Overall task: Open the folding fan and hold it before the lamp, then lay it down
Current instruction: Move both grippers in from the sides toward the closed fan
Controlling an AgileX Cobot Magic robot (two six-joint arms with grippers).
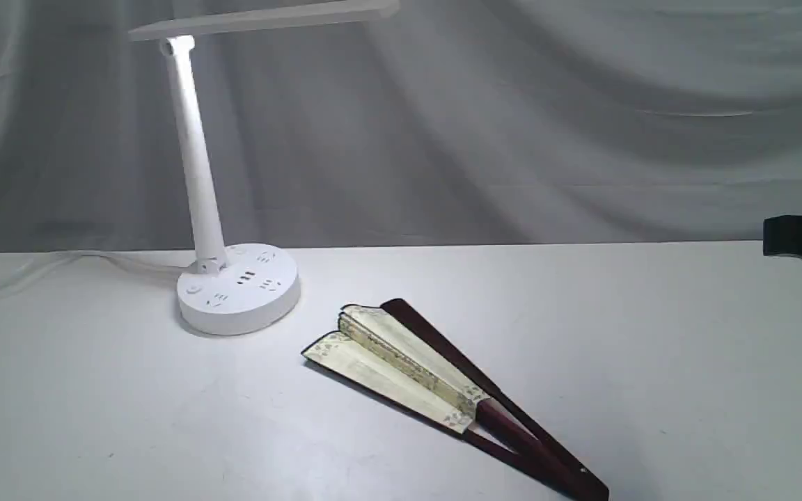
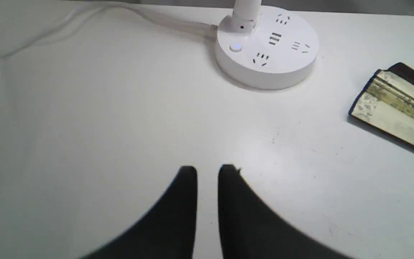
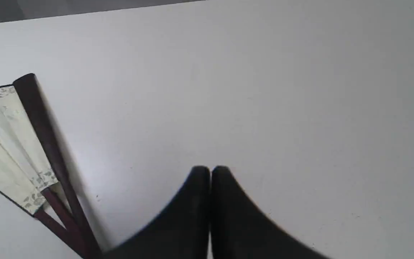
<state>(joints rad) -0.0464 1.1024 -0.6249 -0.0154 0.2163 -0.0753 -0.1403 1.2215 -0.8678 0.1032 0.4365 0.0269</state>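
The lamp's bar head is cut off by the top edge of the exterior view. The folding fan's pleats are partly spread, so the printed pattern on them is visible. It lies flat on the white desk, near the lamp's round base and apart from both my tools. My left tool stands slightly apart, gripping nothing; my right tool is pressed together, empty. Grey draped cloth hangs behind.

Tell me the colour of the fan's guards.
Dark maroon guards, clearest in the exterior view.
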